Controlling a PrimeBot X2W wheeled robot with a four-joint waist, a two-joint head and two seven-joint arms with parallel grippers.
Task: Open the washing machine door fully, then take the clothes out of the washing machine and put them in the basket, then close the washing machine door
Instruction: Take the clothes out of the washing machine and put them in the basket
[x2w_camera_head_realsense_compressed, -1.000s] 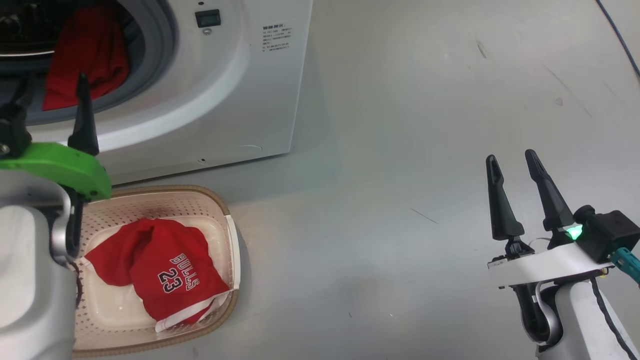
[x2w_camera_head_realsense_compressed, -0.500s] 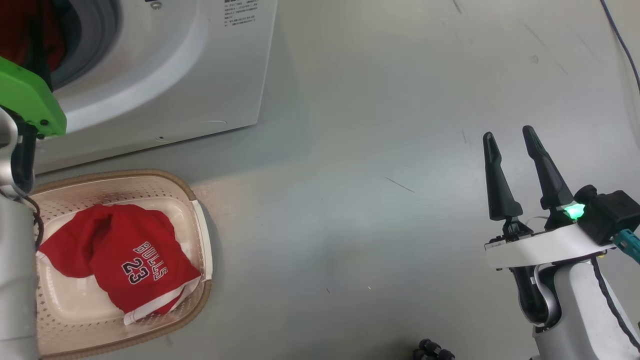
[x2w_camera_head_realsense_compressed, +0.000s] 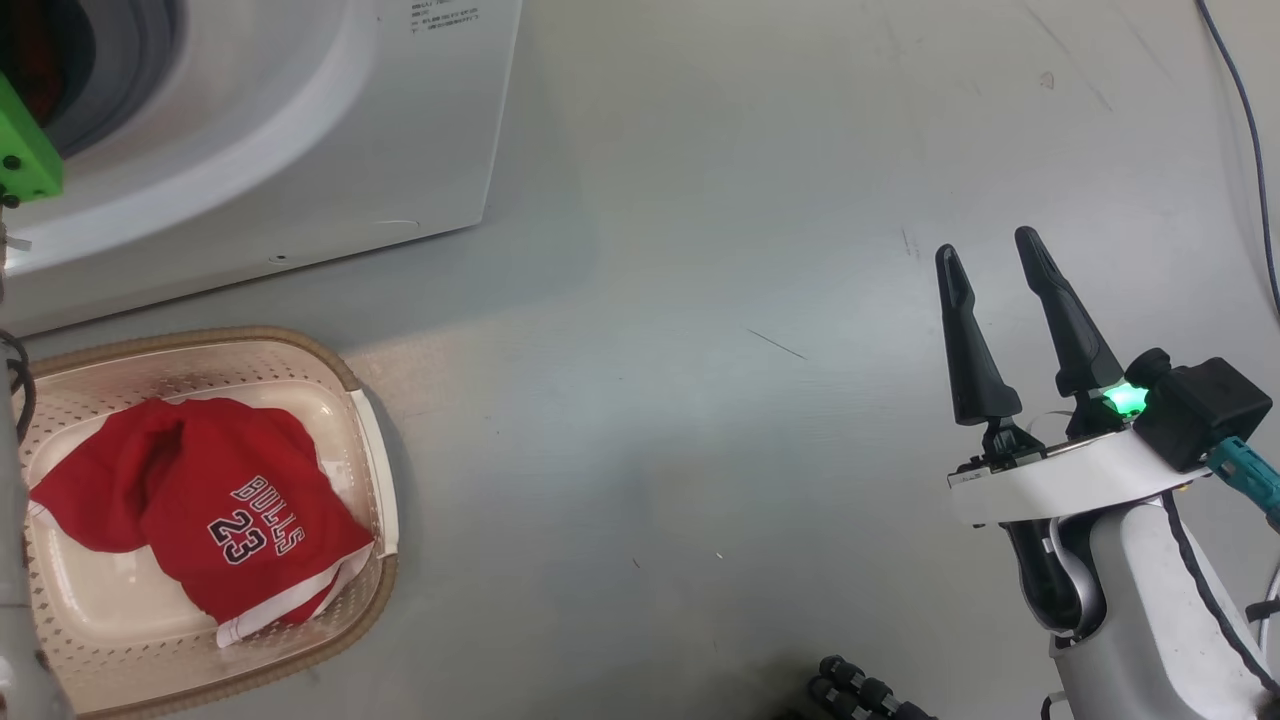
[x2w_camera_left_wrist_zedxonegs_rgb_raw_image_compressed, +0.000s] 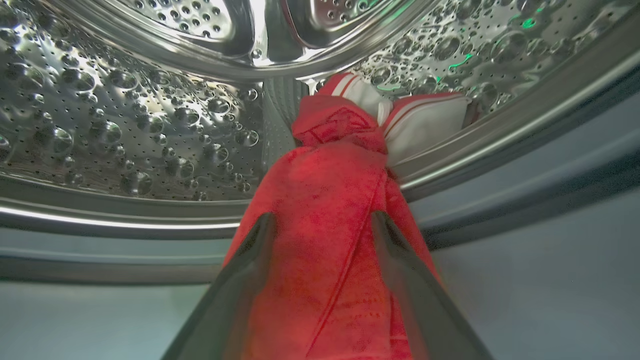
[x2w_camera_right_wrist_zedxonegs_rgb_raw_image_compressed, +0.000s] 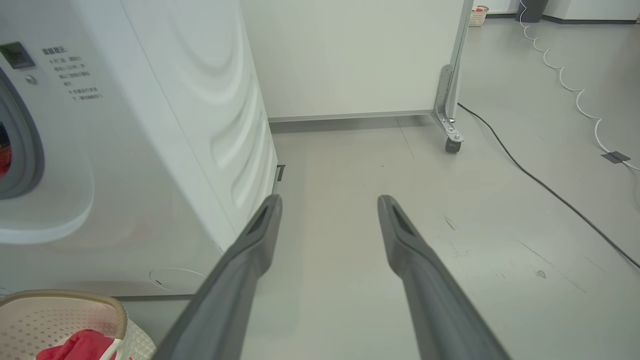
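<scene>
**A:** Where's the red garment (x2w_camera_left_wrist_zedxonegs_rgb_raw_image_compressed: 330, 190)?

**B:** It's draped over the lip of the drum (x2w_camera_left_wrist_zedxonegs_rgb_raw_image_compressed: 125, 125), with white-trimmed folds behind it. The left gripper (x2w_camera_left_wrist_zedxonegs_rgb_raw_image_compressed: 322, 222) stands wide open astride it, pinching nothing.

**A:** How will it handle?

**B:** Soft, light and limp, I'd say, so it'll sag and trail. Pinch the bunched fold up top. The right gripper (x2w_camera_head_realsense_compressed: 990, 247) is spread wide and empty. The jersey (x2w_camera_head_realsense_compressed: 200, 510) lies in the basket (x2w_camera_head_realsense_compressed: 200, 338).
</scene>
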